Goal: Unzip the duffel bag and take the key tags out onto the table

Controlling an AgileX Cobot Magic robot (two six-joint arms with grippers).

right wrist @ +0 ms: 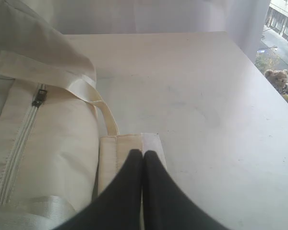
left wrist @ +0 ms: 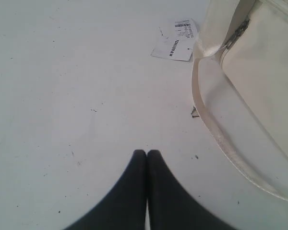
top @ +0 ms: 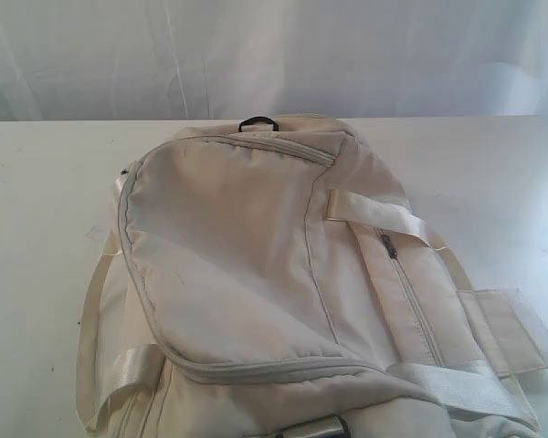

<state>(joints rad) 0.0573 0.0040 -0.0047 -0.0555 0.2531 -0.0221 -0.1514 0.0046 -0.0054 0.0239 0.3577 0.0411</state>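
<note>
Left end effector (left wrist: 147, 154) and right end effector (right wrist: 143, 153) closed, empty, duffel bag (top: 237, 246) zipped, contents hidden

The duffel bag (top: 256, 265) is cut off by the exterior view's lower edge, and its inside is hidden behind closed zippers. Ahead of the left claw (left wrist: 147, 154), the print on a paper label (left wrist: 175, 43) is too small to be read. That claw and the right claw (right wrist: 143, 154) are blurred and cut off at their bases.

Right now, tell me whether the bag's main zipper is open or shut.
Shut. On the bag, the grey zipper runs closed around the top flap, no gap or lining showing.
</note>
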